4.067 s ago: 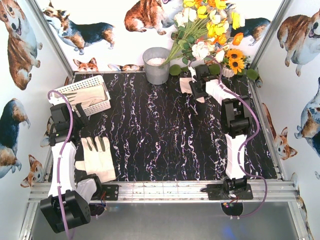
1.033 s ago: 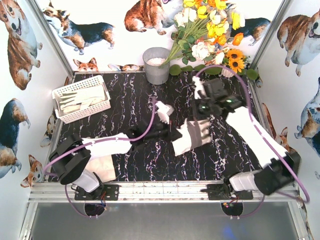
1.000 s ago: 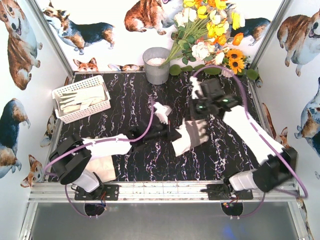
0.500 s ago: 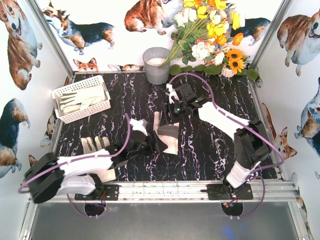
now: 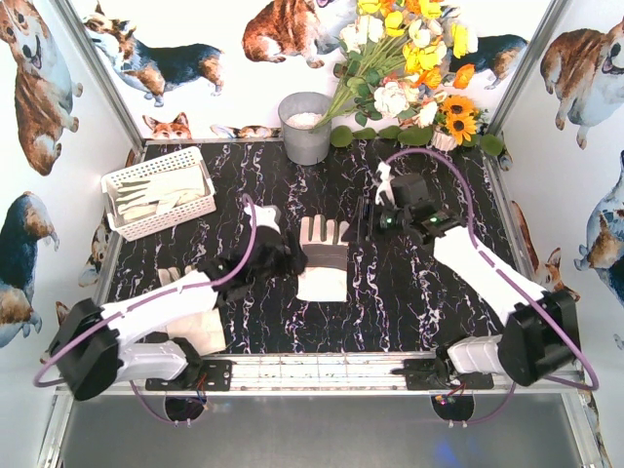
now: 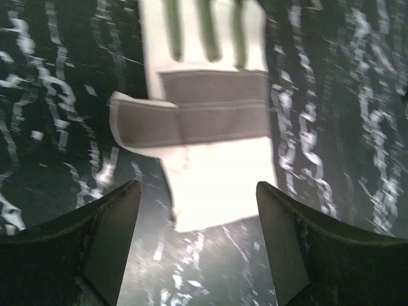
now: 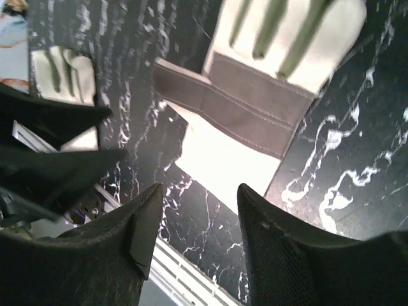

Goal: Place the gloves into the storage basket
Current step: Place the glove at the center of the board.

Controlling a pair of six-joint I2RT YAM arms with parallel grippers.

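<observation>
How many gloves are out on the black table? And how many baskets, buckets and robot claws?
Gloves on the table: 2 (middle glove, near-left glove)
Basket: 1
Bucket: 1
Claws: 2 (left claw, right claw)
Total: 6

Black marbled tabletop (image 5: 419,312) with white veins. At far edge, grey metal bucket (image 5: 305,129), and just right of it a bunch of yellow, white and orange flowers (image 5: 409,68). Corgi pictures (image 5: 288,27) on white walls all round.

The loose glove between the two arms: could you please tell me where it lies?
In the top view, the glove lies flat near the middle of the table, between the left pincer and the right pincer, fingers pointing towards the bucket.
</observation>
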